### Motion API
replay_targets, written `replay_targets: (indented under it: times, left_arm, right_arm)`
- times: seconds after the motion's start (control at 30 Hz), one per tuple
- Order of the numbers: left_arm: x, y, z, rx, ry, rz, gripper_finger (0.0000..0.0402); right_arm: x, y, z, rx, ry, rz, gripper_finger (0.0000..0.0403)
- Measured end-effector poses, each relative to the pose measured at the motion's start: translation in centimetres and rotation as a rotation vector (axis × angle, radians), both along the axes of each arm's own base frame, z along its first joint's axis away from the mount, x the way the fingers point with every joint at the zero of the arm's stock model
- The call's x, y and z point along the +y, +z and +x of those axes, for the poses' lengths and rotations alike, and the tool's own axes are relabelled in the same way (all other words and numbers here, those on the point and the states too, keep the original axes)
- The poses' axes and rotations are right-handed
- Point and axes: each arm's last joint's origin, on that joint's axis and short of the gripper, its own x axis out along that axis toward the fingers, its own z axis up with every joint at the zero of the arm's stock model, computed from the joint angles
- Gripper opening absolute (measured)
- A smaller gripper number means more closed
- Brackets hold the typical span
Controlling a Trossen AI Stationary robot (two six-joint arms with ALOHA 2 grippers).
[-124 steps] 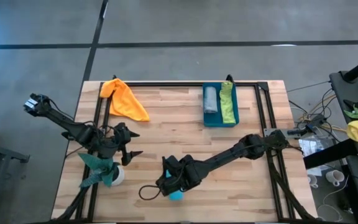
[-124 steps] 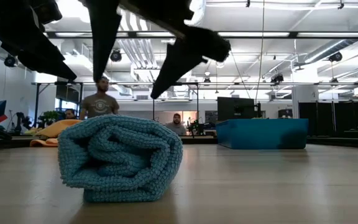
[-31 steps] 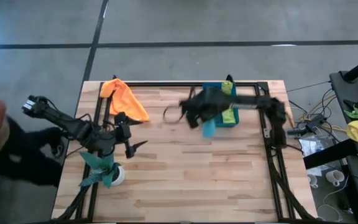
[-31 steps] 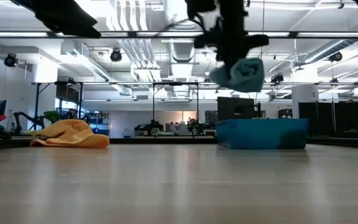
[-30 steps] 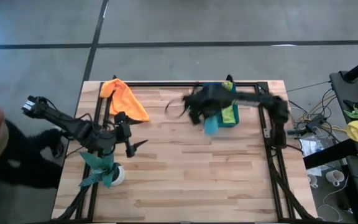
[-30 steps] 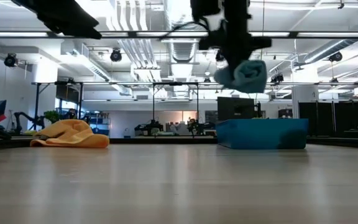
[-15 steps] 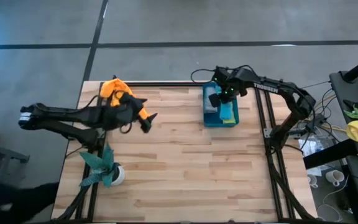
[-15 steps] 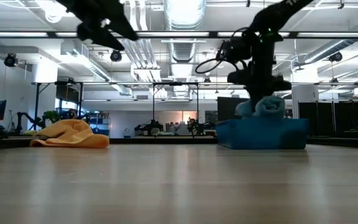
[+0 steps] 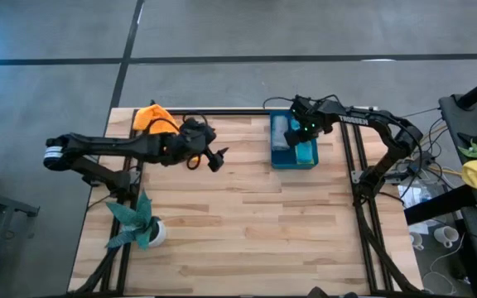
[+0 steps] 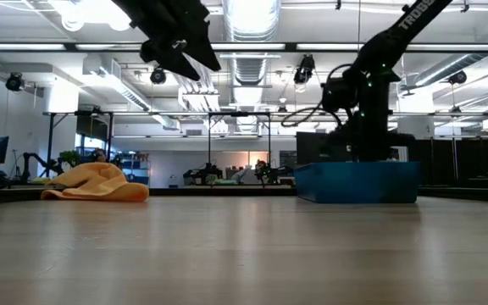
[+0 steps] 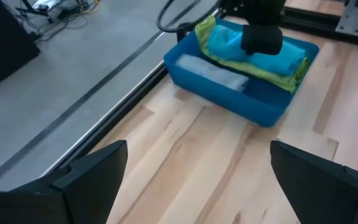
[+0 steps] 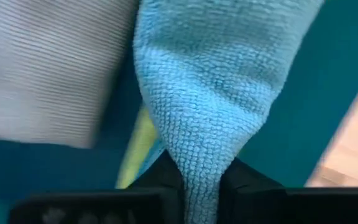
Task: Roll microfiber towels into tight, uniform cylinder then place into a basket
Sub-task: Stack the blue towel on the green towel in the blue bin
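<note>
1. The right gripper's (image 12: 191, 186) fingers stand nearly closed, pinching a fold of the turquoise towel (image 12: 222, 93) between them; the right wrist view shows this close up, with the grey towel (image 12: 48, 62) beside it and a sliver of lime green towel (image 12: 143, 134) beneath.
2. The left gripper's (image 11: 197, 180) fingers are spread wide with nothing between them, bare wood showing in the gap.
3. From above, the basket (image 9: 292, 161) sits at about 1 o'clock on the table (image 9: 247, 240), the right gripper down inside it; the towels there are partly hidden by the arm.
4. The left wrist view supplies what the overhead one hides: the turquoise towel lies on top of the lime green one, the grey roll alongside in the basket.
5. The orange towel (image 9: 151, 116) lies unrolled at 11 o'clock, the left gripper just beside it, above the table.
6. The low view shows the basket's wall, the right arm dipping behind it, and the orange heap.
</note>
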Motion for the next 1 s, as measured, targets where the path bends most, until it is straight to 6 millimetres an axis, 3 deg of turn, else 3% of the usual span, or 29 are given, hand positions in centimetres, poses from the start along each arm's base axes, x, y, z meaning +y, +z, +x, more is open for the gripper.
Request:
replay_targets:
  times: [0.23, 0.4, 0.57, 0.67, 0.8, 1.0]
  left_arm:
    - [0.1, -0.7, 0.7, -0.011, 0.026, -0.037, 0.0377]
    - [0.1, -0.7, 0.8, -0.044, 0.047, -0.063, 0.0377]
    - [0.1, -0.8, 0.7, -0.049, 0.061, -0.067, 0.0377]
    - [0.1, -0.8, 0.7, -0.057, 0.069, -0.077, 0.0377]
    - [0.1, -1.0, 0.8, -0.061, 0.082, -0.089, 0.0377]
    - [0.1, -1.0, 0.7, -0.085, 0.105, -0.121, 0.0377]
  right_arm:
    - [0.3, -0.9, -0.7, 0.059, 0.016, -0.016, 0.0162]
    - [0.0, 2.0, -0.3, 0.014, 0.153, -0.087, 0.0245]
    - [0.3, 7.2, -0.6, 0.060, 0.558, -0.167, 0.0289]
    - [0.7, 8.7, -0.9, 0.114, 0.907, -0.173, 0.0295]
    - [1.1, 8.5, -1.0, 0.116, 1.233, -0.150, 0.0291]
    - [1.0, 5.7, -0.9, 0.134, 1.282, -0.079, 0.0316]
